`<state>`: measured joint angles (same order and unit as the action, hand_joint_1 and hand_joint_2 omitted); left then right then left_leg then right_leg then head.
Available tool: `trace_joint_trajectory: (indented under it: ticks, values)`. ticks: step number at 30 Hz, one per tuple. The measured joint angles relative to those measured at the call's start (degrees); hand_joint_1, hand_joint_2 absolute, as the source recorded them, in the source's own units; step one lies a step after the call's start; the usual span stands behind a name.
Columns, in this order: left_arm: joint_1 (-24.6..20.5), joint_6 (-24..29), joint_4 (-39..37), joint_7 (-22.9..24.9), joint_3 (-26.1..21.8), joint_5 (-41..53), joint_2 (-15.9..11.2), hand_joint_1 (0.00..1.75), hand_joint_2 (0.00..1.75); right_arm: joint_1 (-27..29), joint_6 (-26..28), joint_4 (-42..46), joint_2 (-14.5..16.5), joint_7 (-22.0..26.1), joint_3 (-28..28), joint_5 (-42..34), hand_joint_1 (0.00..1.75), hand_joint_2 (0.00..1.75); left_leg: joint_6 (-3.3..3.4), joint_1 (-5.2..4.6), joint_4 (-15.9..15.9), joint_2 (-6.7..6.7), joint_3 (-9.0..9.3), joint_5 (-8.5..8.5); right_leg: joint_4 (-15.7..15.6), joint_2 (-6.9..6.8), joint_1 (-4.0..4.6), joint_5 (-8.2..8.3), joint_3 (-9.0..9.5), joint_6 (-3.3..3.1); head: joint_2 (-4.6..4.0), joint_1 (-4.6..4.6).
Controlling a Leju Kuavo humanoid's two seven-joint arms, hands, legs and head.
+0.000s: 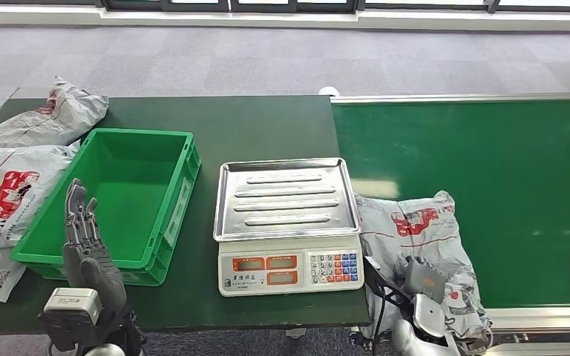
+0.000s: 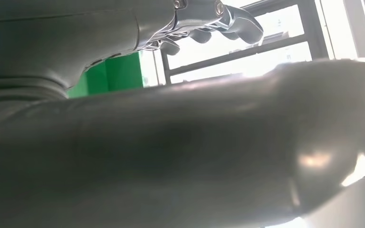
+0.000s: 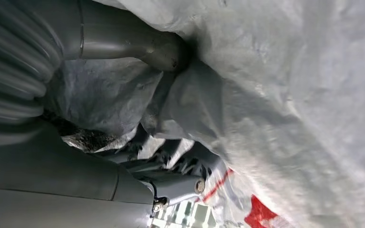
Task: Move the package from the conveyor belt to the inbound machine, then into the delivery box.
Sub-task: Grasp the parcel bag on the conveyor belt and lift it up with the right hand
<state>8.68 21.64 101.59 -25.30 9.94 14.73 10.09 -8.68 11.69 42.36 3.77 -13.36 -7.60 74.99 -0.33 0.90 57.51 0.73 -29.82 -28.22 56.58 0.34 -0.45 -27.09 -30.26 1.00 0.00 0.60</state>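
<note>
A crumpled grey package [image 1: 415, 222] with red print lies at the near edge of the green conveyor belt [image 1: 505, 170], just right of the scale. My right hand [image 1: 421, 280] sits on the package's near end. In the right wrist view its thumb [image 3: 157, 47] presses into the grey package [image 3: 290, 95], with the darker fingers [image 3: 171, 166] curled on the other side of a fold. The scale [image 1: 288, 271] has a bare steel tray [image 1: 286, 196]. My left hand [image 1: 83, 226] stands raised at the green crate's [image 1: 179, 194] near left corner, fingers straight and holding nothing.
Several more grey packages [image 1: 41, 119] lie on the dark table left of the crate, one [image 1: 4, 196] touching its left wall. The crate is bare inside. Grey carpet and a window wall lie beyond the table.
</note>
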Motion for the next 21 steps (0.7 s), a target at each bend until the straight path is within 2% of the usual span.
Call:
trace_joint_trajectory:
  ticks: [16, 21]
  values:
    - [0.42, -0.13, -0.13, -1.04, -0.04, -0.54, -0.14, 0.00, 0.00, 0.56, 0.58, 0.81, 0.76, 0.67, -0.12, 2.34, 1.75, 1.75, -0.03, 0.01, 0.01, -0.04, 0.01, -0.20, -0.01, -0.08, 0.05, -0.24, 0.01, 0.00, 0.00, -0.01]
    - [0.70, -0.13, -0.10, -1.55, -0.09, -0.75, -0.27, 0.00, 0.00, 2.30, 2.56, 3.62, 0.84, -0.23, -1.45, 4.99, 1.75, 1.75, -0.01, -0.01, 0.01, -0.24, -0.10, -0.19, -0.01, -0.21, 0.01, -0.24, -0.01, 0.00, 0.00, -0.01]
